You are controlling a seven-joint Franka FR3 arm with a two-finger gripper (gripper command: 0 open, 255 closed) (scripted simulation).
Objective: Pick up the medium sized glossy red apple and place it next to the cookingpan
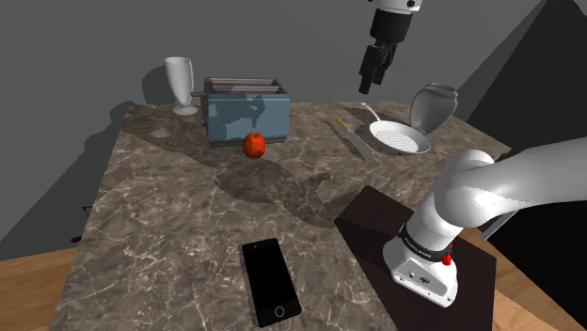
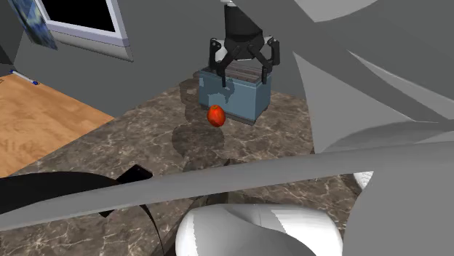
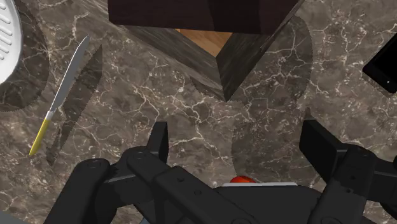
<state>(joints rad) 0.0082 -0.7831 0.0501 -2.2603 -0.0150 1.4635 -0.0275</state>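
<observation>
Shoulder view shows brown marbled counter (image 1: 169, 207), grey walls (image 1: 94, 47); fingers (image 3: 321, 149) apart, empty.

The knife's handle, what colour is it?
Yellow, with a pale grey blade. The knife shows best in the wrist view.

Home kitchen, no doubt about it!

Here's a dark veined stone surface (image 1: 169, 216) loaded with kitchen gear: a blue-grey toaster (image 1: 246, 111), a white goblet (image 1: 181, 83), a ridged white pan (image 1: 402, 139) with a yellow-handled knife (image 1: 355, 139) just beside it, a pale jug (image 1: 433, 105) and a red apple (image 1: 254, 145). A black phone (image 1: 271, 280) lies there too. There's warm wooden floor (image 1: 28, 291) below, grey walls (image 1: 282, 38) behind, and over in the second exterior view a white-framed window (image 2: 80, 18). That's a house!
</observation>
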